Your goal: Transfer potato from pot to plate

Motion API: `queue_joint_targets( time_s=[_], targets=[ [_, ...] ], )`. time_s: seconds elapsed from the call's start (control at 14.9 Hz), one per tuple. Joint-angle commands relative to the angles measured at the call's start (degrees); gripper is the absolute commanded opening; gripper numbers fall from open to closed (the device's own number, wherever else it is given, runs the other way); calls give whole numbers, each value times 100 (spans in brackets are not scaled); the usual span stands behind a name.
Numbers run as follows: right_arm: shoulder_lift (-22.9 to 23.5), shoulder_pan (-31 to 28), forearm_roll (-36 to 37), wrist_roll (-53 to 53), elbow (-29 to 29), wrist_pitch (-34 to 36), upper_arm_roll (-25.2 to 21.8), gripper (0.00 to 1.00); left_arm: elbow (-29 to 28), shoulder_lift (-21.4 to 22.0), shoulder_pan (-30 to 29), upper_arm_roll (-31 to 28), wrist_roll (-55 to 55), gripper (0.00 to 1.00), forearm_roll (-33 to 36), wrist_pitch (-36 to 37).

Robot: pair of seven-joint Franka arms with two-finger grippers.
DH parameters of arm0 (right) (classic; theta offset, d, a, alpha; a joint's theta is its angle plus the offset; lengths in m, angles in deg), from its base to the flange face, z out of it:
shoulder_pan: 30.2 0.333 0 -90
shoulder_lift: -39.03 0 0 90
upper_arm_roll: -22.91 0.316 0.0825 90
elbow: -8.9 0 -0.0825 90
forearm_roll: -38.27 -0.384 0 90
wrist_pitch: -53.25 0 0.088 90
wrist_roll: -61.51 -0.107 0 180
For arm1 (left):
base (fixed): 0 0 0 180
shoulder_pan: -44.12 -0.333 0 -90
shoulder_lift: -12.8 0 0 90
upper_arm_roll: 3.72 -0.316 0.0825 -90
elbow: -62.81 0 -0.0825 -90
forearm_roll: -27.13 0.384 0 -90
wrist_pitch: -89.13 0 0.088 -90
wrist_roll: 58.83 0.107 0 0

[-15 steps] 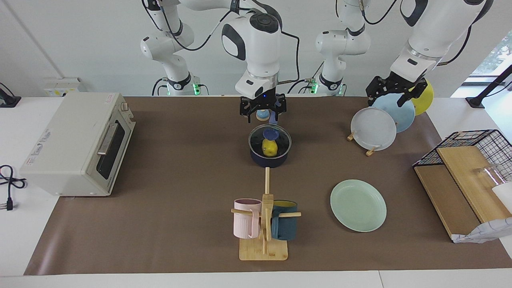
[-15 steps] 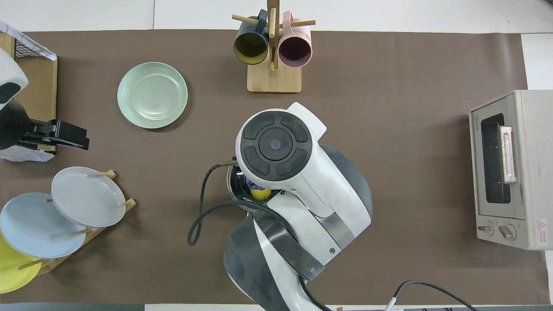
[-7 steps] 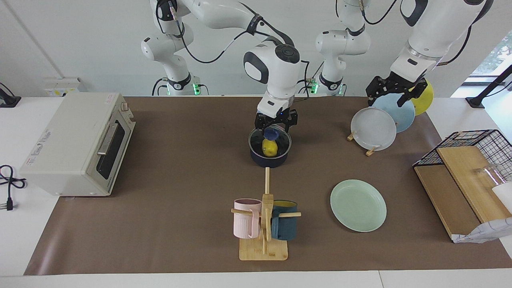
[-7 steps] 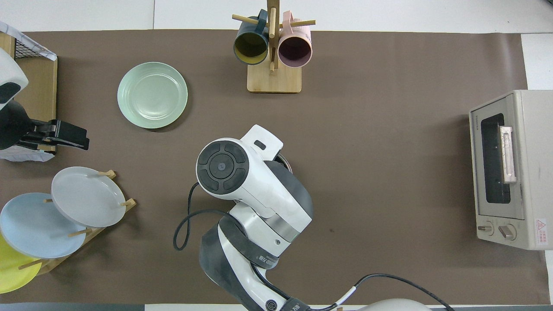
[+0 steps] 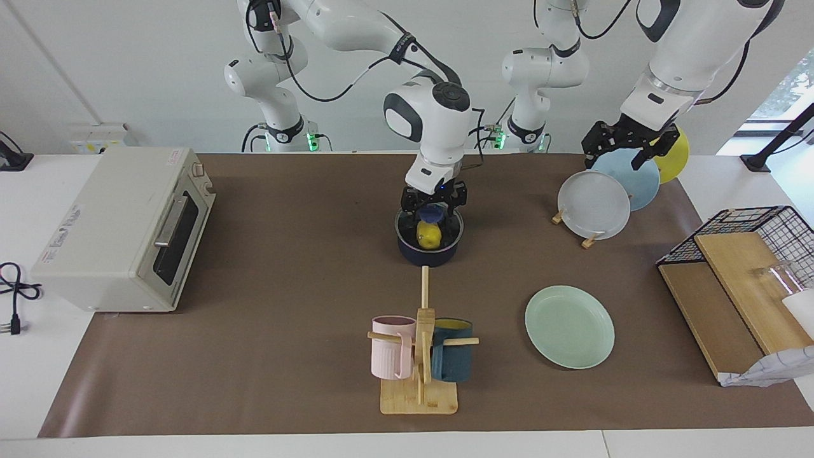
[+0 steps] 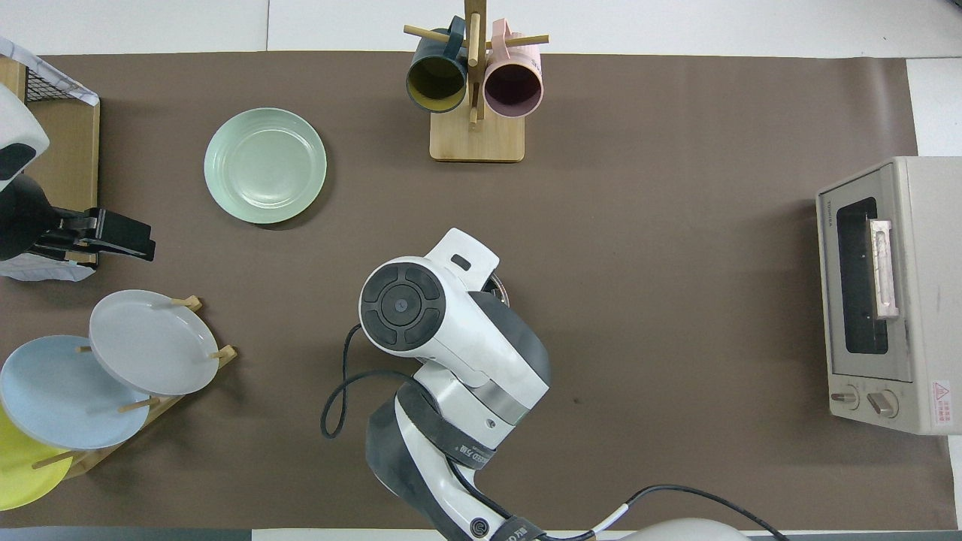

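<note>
1. Potato (image 5: 428, 236) sits inside the pot (image 5: 429, 253), mid-counter, with the pot's handle pointing toward the robots.
2. Right gripper (image 5: 432, 207) hangs low over the pot's rim, just above the potato; its fingers stand open.
3. Plate (image 5: 570, 326) lies bare toward the left arm's end.
4. Left gripper (image 5: 626, 145) waits over the plate rack (image 5: 588, 240); its grip is open too.

A robotics lab is shown. Two arms are mounted at a papered surface (image 5: 286, 286). Kitchen props, e.g. a toaster oven (image 5: 124, 229), are staged.
</note>
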Motion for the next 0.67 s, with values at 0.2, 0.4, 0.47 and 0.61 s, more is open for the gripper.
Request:
queue_joint_targets(
  time_s=[0.2,0.4,0.47,0.61],
  targets=[
    [-215,-63,53,77,-306,-136,19,100,-51,64,-85,42,17,100,-42,43],
    [-215,-80,9,59,-298,-153,10,96,-51,64,-85,42,17,100,-42,52],
    [-215,-80,-9,59,-297,-162,10,92,-51,64,-85,42,17,100,-42,52],
    [-206,-89,-27,59,-289,-162,10,76,-51,64,-85,42,17,100,-42,43]
  ],
)
